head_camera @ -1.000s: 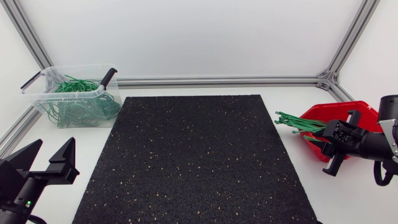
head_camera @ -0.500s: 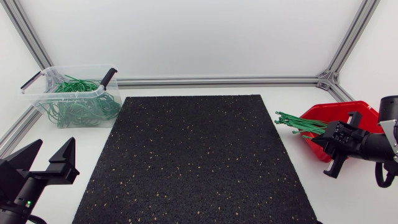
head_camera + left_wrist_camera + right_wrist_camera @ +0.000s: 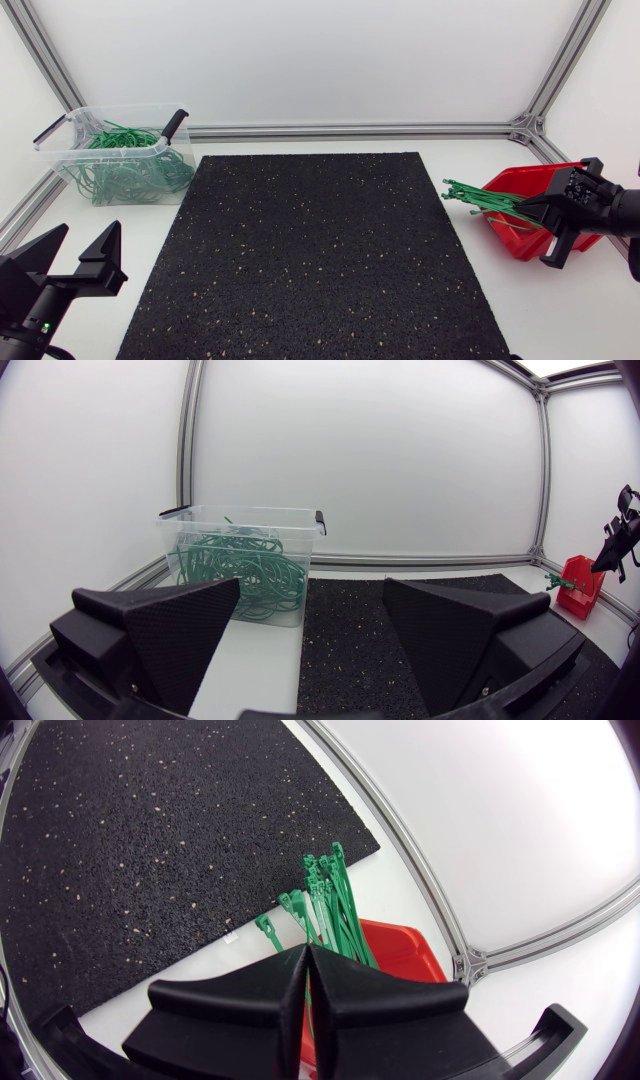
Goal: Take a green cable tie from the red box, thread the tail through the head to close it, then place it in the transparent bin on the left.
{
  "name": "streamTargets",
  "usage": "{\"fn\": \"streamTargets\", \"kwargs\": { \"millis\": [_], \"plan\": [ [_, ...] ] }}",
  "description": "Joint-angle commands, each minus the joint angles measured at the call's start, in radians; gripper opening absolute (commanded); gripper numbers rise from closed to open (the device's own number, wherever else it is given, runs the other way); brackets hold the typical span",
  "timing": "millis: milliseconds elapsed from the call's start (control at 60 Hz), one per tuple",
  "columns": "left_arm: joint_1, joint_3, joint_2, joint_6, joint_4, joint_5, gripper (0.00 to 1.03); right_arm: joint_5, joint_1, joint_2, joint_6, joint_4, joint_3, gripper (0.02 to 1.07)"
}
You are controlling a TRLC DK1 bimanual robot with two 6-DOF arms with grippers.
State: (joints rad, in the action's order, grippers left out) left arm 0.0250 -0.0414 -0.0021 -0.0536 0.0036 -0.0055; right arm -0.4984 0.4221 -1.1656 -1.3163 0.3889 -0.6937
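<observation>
Head view first: the green cable ties (image 3: 480,197) are fanning out of the red box (image 3: 512,184) at the right side of the counter (image 3: 120,225), heads poking toward the black mat (image 3: 320,250), and the right gripper (image 3: 552,212) is hanging right over the box. The transparent bin (image 3: 120,108) is sitting way off in the far left corner with a tangle of looped ties (image 3: 125,170) inside. The left gripper (image 3: 90,240) is parked at the near left with its fingers spread wide, holding nothing. Left wrist view is showing those fingers (image 3: 180,630) gaping open, the bin just ahead of them and the red box well apart across the mat. In the right wrist view the fingers (image 3: 240,995) are pressing together with a sliver of green showing in the seam, so I'm reading that as pinching one tie along its strap, with the rest of the bundle sticking out ahead. Handling-wise, I'm guessing these are super light, springy and slick, so one will be swivelling in a narrow pinch and dragging its neighbours along. I'd be gripping close to the head, leaving the tail free to bend round for threading.
</observation>
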Motion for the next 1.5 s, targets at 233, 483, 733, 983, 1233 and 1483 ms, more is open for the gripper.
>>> {"fn": "streamTargets", "kwargs": {
  "millis": [233,483,733,983,1233,1483],
  "plan": [
    [0.001,0.038,-0.009,-0.02,-0.03,-0.004,1.0,-0.123,0.05,-0.02,0.035,0.226,-0.179,0.08],
    [0.004,0.037,-0.009,-0.02,-0.03,-0.002,1.0,-0.126,0.047,-0.025,0.045,0.215,-0.138,0.08],
    [0.001,0.038,-0.009,-0.02,-0.031,-0.004,1.0,-0.049,-0.049,0.139,0.058,0.133,0.054,0.08],
    [0.006,0.037,-0.009,-0.02,-0.031,-0.002,1.0,0.107,-0.246,0.3,0.143,0.082,0.187,0.08],
    [0.01,0.037,-0.007,-0.02,-0.033,-0.004,1.0,0.282,-0.508,0.448,0.281,0.088,0.249,0.08],
    [-0.011,0.038,-0.009,-0.009,-0.028,-0.004,1.0,0.431,-0.865,0.483,0.531,0.157,0.083,0.08]
  ]
}}
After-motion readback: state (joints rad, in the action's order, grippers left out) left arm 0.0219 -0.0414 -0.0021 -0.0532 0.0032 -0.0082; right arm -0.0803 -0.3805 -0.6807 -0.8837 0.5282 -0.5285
